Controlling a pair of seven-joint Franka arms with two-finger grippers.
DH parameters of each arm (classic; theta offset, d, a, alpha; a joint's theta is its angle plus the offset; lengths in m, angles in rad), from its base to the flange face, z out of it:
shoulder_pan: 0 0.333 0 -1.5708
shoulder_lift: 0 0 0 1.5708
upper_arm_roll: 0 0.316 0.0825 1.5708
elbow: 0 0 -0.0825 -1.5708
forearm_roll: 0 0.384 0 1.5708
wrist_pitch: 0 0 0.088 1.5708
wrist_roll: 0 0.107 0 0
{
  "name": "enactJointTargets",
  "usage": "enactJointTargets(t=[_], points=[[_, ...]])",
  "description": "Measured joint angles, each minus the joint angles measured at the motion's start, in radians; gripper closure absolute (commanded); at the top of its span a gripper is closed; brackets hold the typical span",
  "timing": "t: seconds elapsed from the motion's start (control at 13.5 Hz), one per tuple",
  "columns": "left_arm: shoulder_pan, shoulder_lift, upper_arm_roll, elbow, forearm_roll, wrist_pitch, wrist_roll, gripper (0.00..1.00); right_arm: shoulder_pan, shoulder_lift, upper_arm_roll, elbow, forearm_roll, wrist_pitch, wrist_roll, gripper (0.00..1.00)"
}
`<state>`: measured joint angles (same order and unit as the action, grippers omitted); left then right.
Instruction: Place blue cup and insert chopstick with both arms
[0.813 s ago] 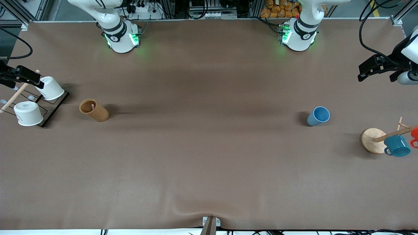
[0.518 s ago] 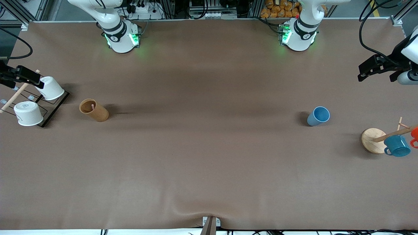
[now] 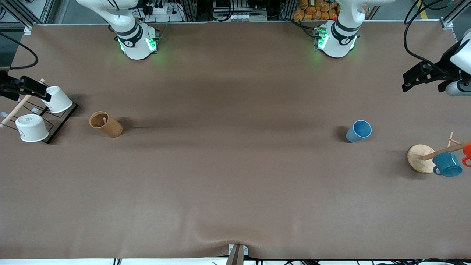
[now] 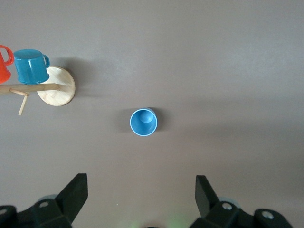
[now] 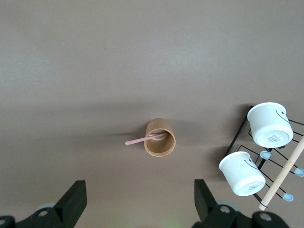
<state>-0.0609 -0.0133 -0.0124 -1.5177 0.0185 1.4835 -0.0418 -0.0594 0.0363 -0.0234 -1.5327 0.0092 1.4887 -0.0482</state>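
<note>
While both arms hung high with nothing held, the approach mattered most.
Blue cup: the small plain blue tumbler [image 3: 358, 131] stood upright toward the left arm's end, near a round wooden mug stand [image 3: 420, 158].
Chopstick: the thin pale-pink stick [image 5: 146, 138] leaned in a brown cardboard cup [image 3: 105, 124] toward the right arm's end.
Left gripper [image 4: 140, 197]: jaws wide, above the tumbler; descend centred, straddling the rim.
Right gripper [image 5: 137, 199]: jaws spread, above the brown cup; pinch the stick's protruding end only.

A brown cup [image 3: 106, 124] stands on the table [image 3: 235, 184] beside a black wire rack [image 3: 55, 121] bearing two white cups [image 3: 31, 127], well apart from a wooden mug stand [image 3: 421, 158] hung with a teal mug [image 3: 447, 164] and an orange one [image 3: 467, 151].
</note>
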Motion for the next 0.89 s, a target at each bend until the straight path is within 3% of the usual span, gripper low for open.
enactJointTargets(t=[0.37,0.67,0.89], points=[[0.005,0.001,0.0,-0.007,0.0,0.0,0.0,0.0,0.011,0.03,0.005,0.0,0.002,-0.001,-0.002,0.0],[0.01,0.01,0.0,-0.016,0.0,0.008,0.0,0.0,0.094,0.068,0.013,-0.003,0.002,0.001,0.009,0.0],[0.026,0.016,0.0,-0.083,0.0,0.069,0.0,0.0,0.159,0.114,0.014,-0.005,-0.036,0.009,0.081,0.0]])
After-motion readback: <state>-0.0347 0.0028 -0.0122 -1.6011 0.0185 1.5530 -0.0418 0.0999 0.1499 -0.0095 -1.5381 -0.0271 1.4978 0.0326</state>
